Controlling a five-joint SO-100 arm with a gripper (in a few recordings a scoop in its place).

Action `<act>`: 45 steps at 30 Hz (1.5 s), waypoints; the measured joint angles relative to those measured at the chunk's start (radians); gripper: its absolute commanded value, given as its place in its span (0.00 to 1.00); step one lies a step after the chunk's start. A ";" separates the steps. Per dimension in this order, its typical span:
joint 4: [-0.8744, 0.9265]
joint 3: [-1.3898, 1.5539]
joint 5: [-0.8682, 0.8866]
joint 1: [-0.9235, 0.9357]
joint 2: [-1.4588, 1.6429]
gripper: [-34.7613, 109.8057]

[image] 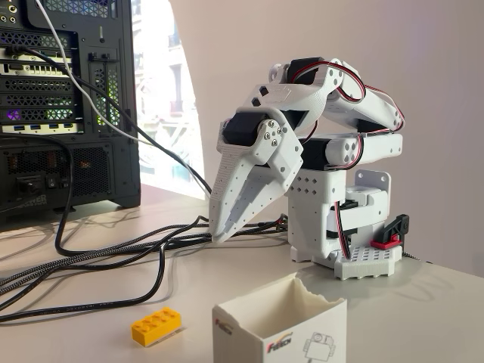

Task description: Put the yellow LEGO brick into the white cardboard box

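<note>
Nothing done yet: brick [156,325] sits on the worktop [91,280] beside the box [280,325]; hand [227,227] looks pinched closed, holding nothing, I think.

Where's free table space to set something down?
Bare: right of the white open-topped cardboard box, in front of the white arm base; also between the small yellow studded LEGO brick and the white end effector. Crowded: black cables across the left, by the black PC tower.

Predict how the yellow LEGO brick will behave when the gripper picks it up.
The yellow LEGO brick looks like hard plastic, so probably stiff and light. It lies flat on the table, so it is unlikely to roll. Its smooth sides might slip between the fingers of the gripper.
</note>
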 measured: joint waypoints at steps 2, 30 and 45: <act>0.000 0.000 0.000 0.000 0.000 0.18; 0.025 -0.028 0.026 -0.012 0.000 0.18; 0.020 -0.242 0.058 -0.006 -0.252 0.19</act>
